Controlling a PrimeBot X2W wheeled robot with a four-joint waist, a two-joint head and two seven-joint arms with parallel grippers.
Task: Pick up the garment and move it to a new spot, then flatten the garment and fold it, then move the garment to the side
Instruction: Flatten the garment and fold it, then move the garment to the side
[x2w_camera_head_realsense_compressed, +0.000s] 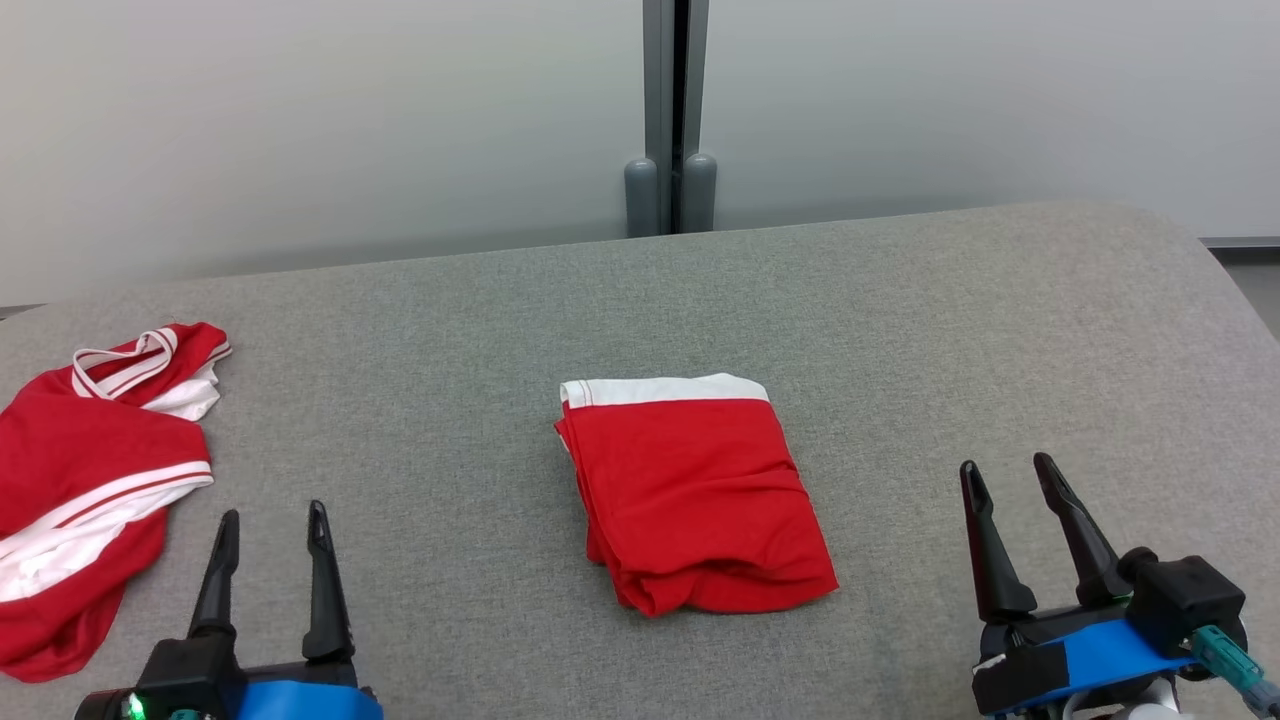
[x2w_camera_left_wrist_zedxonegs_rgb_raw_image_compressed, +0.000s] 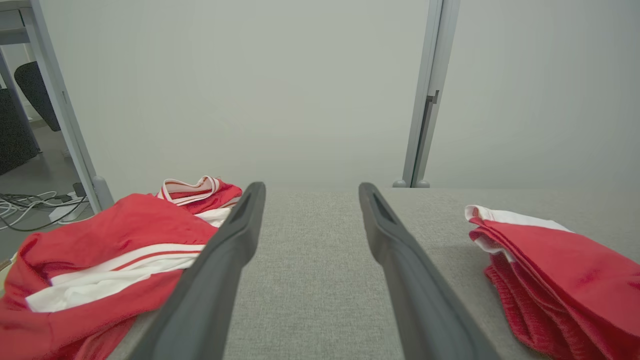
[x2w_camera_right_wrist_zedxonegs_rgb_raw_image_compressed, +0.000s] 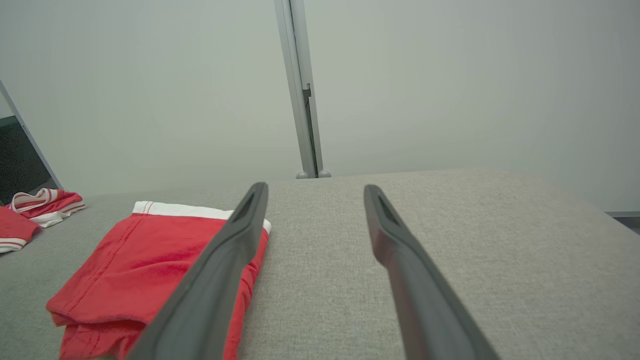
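A red garment with a white band (x2w_camera_head_realsense_compressed: 690, 490) lies folded into a neat rectangle at the middle of the grey table (x2w_camera_head_realsense_compressed: 900, 330). It also appears at the right of the left wrist view (x2w_camera_left_wrist_zedxonegs_rgb_raw_image_compressed: 565, 280) and at the left of the right wrist view (x2w_camera_right_wrist_zedxonegs_rgb_raw_image_compressed: 145, 270). My left gripper (x2w_camera_head_realsense_compressed: 272, 525) rests open near the front left, apart from the folded garment. My right gripper (x2w_camera_head_realsense_compressed: 1005, 475) stands open at the front right, also clear of it. Nothing sits between either pair of fingers (x2w_camera_left_wrist_zedxonegs_rgb_raw_image_compressed: 310, 192) (x2w_camera_right_wrist_zedxonegs_rgb_raw_image_compressed: 315, 192).
A second red garment with white stripes (x2w_camera_head_realsense_compressed: 90, 480) lies crumpled at the table's left edge, just left of my left gripper. A pale wall with a grey post (x2w_camera_head_realsense_compressed: 672, 110) runs behind the table. Cables lie on the floor (x2w_camera_left_wrist_zedxonegs_rgb_raw_image_compressed: 30, 205) beyond the left edge.
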